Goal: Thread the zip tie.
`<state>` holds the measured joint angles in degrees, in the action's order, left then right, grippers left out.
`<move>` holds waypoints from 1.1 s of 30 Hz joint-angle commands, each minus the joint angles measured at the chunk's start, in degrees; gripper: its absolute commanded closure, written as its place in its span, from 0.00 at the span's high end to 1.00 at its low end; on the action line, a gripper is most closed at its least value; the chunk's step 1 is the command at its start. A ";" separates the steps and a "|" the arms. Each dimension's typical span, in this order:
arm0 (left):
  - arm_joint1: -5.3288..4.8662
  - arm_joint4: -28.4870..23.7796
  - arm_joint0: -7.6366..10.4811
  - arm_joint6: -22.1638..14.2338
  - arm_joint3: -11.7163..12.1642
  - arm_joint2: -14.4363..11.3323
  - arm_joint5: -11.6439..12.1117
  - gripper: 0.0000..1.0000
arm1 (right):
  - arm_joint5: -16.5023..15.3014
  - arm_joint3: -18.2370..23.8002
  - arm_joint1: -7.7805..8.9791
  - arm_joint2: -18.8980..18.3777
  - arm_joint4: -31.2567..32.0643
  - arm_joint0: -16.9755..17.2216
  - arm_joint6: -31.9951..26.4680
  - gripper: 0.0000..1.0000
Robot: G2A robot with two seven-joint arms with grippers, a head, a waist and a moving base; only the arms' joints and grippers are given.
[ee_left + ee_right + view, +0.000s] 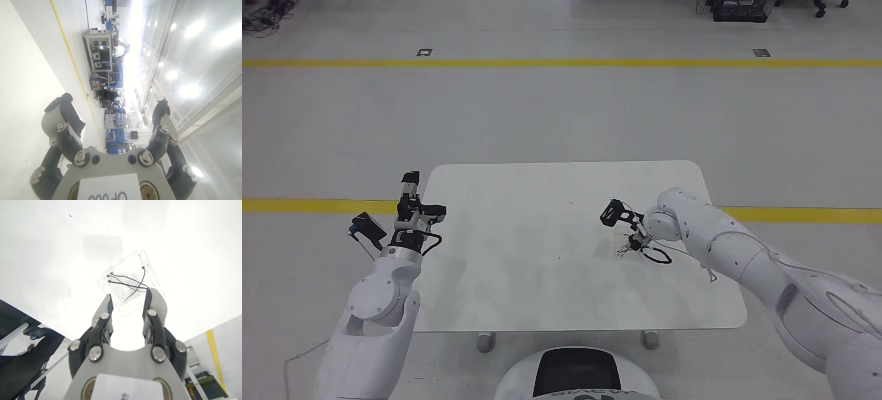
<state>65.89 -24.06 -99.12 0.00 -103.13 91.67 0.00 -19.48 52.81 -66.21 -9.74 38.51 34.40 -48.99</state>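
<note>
Several black zip ties lie crossed in a shallow clear tray on the white table. My right gripper hangs open just above the tray's near part, one fingertip close to the ties' tail ends, nothing held between the fingers. Seen from the top, the right gripper is over the table's right part, with the zip ties beside it. My left gripper is open and holds nothing, pointing out into the room. In the top view the left gripper sits at the table's left edge.
The table's edge runs close behind the right gripper, with dark gear below it. A yellow floor line crosses beyond the table. The table's middle is bare white surface.
</note>
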 commanded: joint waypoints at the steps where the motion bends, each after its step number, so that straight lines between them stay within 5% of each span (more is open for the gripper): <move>1: 0.00 0.00 0.00 0.00 0.00 0.00 0.00 1.00 | 0.00 -0.29 -0.31 0.00 0.18 0.12 0.08 0.36; 17: 0.00 0.00 0.00 0.00 0.00 0.00 0.00 1.00 | 0.00 -6.25 -3.79 0.00 1.88 1.19 2.84 0.21; 33: 0.00 0.00 0.00 0.00 0.00 0.00 0.00 1.00 | 0.00 -13.28 -7.70 0.00 1.52 1.26 4.00 0.20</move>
<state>65.89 -24.06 -99.12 0.00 -103.13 91.67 0.00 -19.48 40.00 -73.65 -9.74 39.97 35.69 -44.94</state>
